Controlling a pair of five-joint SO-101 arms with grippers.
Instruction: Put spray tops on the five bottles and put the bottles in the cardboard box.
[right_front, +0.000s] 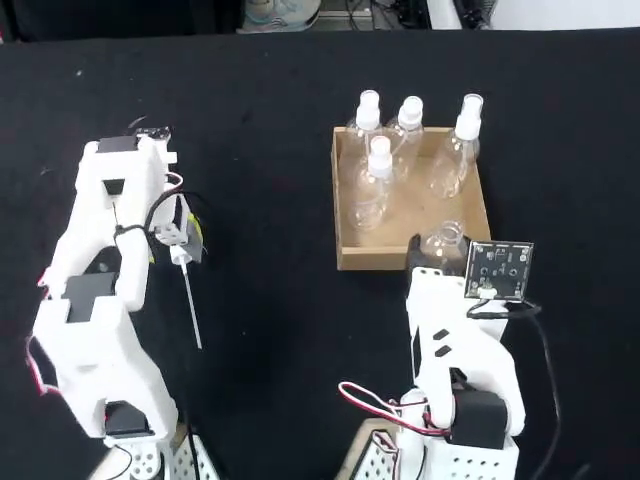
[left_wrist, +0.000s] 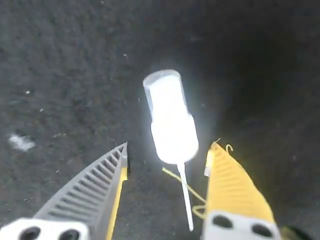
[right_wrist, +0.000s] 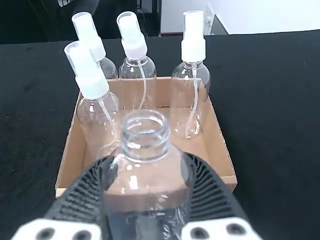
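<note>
Bottle (right_wrist: 145, 137) (uncapped) gripped within right claw (right_wrist: 149, 164).

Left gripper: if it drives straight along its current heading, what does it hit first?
Most likely the spray top, which lies straight ahead between the open fingers of the left gripper, on the black table. Gap to it is hard to judge.

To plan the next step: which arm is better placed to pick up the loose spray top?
Left. The left tool is open on either side of the spray top, while the right tool is shut on the uncapped bottle.
</note>
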